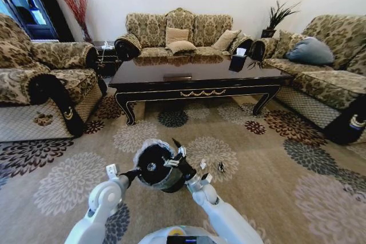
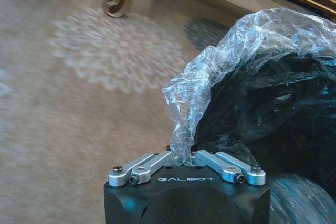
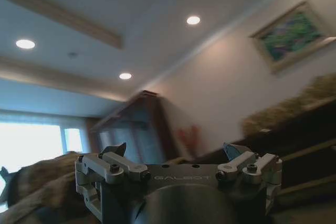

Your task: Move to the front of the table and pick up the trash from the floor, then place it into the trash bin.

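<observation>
Floor [image 1: 274, 181]: patterned carpet, fills the foreground. Table [image 1: 194, 78] stands well ahead, in front of the sofa. Trash bin [image 1: 155, 167] is held up just ahead of the robot, between both arms, mouth tipped toward the camera. Left gripper [image 2: 184, 158]: fingers pinched tight on the bin's clear plastic liner [image 2: 210, 77] at the rim. Right gripper [image 3: 176, 156] points upward beside the bin, fingers spread wide, holding nothing. Small dark scrap [image 1: 221, 167] lies on the carpet just right of the bin.

Left gripper [image 2: 184, 157] jaws pinched closed; right gripper [image 3: 176, 153] jaws spread, upturned.
</observation>
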Motion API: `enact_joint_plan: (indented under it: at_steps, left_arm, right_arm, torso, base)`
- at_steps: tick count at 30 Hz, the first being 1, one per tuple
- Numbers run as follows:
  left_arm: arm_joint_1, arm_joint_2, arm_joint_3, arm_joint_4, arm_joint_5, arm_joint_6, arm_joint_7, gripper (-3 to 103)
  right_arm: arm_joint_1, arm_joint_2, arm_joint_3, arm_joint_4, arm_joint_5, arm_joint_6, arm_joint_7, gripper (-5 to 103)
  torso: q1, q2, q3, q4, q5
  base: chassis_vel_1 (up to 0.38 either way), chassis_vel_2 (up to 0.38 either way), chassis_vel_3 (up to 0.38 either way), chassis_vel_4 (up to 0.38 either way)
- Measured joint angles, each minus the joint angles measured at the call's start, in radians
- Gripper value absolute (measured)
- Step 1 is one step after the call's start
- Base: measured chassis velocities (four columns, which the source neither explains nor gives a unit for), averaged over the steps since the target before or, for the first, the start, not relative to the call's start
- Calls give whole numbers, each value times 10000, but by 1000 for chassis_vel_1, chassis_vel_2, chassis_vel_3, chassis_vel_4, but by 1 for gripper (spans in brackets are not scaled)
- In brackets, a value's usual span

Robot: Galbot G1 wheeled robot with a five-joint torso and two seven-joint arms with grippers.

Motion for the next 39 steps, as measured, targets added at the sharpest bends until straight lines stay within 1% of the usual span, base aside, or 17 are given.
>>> enact_joint_plan:
  at_steps: [3, 4, 6, 7, 9, 10, 14, 16, 19, 21, 25, 26, 27, 30, 32, 35, 39]
  left_arm:
    - [103, 41, -921, 0, 43, 0, 11, 2]
    - [103, 41, -921, 0, 43, 0, 11, 2]
    - [184, 67, -1443, 1, 13, -5, -4, 2]
    - [273, 114, -1853, 1, -31, -16, -17, 2]
    - [377, 151, -2252, -38, -82, -18, -21, 2]
    - [377, 151, -2252, -38, -82, -18, -21, 2]
    - [571, 139, -2826, -238, -238, -17, -21, 2]
    - [593, 138, -2863, -262, -253, -18, -20, 2]
    - [781, 131, -3070, -471, -314, -17, -20, 2]
    - [805, 122, -3083, -506, -314, -16, -20, 2]
    - [901, 8, -3118, -718, -315, -14, -23, 2]
    - [901, 8, -3118, -718, -315, -14, -23, 2]
    - [926, -24, -3118, -762, -308, -14, -24, 2]
    - [1013, -118, -3095, -886, -263, -8, -33, 2]
    - [1024, -131, -3094, -901, -257, -8, -34, 2]
    - [1063, -154, -3092, -941, -219, -8, -44, 2]
    - [1074, -168, -3070, -974, -208, -8, -56, 2]
  right_arm:
    - [320, 143, 302, -506, 118, -349, 1511, 100]
    - [320, 143, 302, -506, 118, -349, 1511, 100]
    - [472, 225, 435, -790, 345, -690, 2449, 100]
    - [651, 330, 567, -1160, 560, -1015, 3539, 100]
    - [844, 486, 780, -1646, 650, -1421, 4668, 100]
    - [844, 486, 780, -1646, 650, -1421, 4668, 100]
    - [1044, 632, 1202, -2539, 479, -2443, 6479, 100]
    - [1050, 631, 1241, -2628, 416, -2521, 6547, 100]
    - [1041, 308, 1424, -3333, -348, -3543, 6491, 100]
    - [1041, 237, 1428, -3421, -352, -3636, 6373, 100]
    - [1120, -165, 1543, -3830, -398, -4013, 5610, 100]
    - [1120, -165, 1543, -3830, -398, -4013, 5610, 100]
    - [1152, -268, 1622, -3981, -745, -4083, 5367, 100]
    - [1303, -539, 2036, -4897, -2562, -4143, 4669, 100]
    - [1323, -588, 2078, -5024, -2747, -4186, 4644, 100]
    - [1342, -870, 2112, -5440, -2809, -4869, 4904, 100]
    - [1381, -915, 2186, -5964, -2926, -4882, 4946, 100]
  torso:
    - [0, 0, 0, 0, -1]
    - [0, 0, 0, 0, -1]
    - [0, 0, 0, 1, 1]
    - [0, 0, 0, 2, 0]
    - [0, 0, 1, 2, 1]
    - [0, 0, 1, 2, 1]
    - [0, 0, 1, -1, 1]
    - [0, 0, 0, -1, 1]
    - [0, 0, 0, -2, 1]
    - [0, 0, 1, -3, 0]
    - [0, 0, 0, -1, 2]
    - [0, 0, 0, -1, 2]
    - [0, 0, -1, 1, 2]
    - [0, 0, 0, -1, 3]
    - [0, 0, 0, -1, 3]
    - [0, 0, 0, -1, 3]
    - [0, 1, 0, -3, 3]
  base:
    - [0, 0, 0, 0]
    - [0, 0, 0, 0]
    - [0, 0, 0, 0]
    - [0, 0, 0, 0]
    - [0, 0, 0, 0]
    - [0, 0, 0, 0]
    - [0, 0, 0, 0]
    - [0, 0, 0, 0]
    - [0, 0, 0, 0]
    - [0, 0, 0, 0]
    - [0, 0, 0, 0]
    - [0, 0, 0, 0]
    - [0, 0, 0, 0]
    - [0, 0, 0, 0]
    - [0, 0, 0, 0]
    - [0, 0, 0, 0]
    - [0, 0, 0, 0]
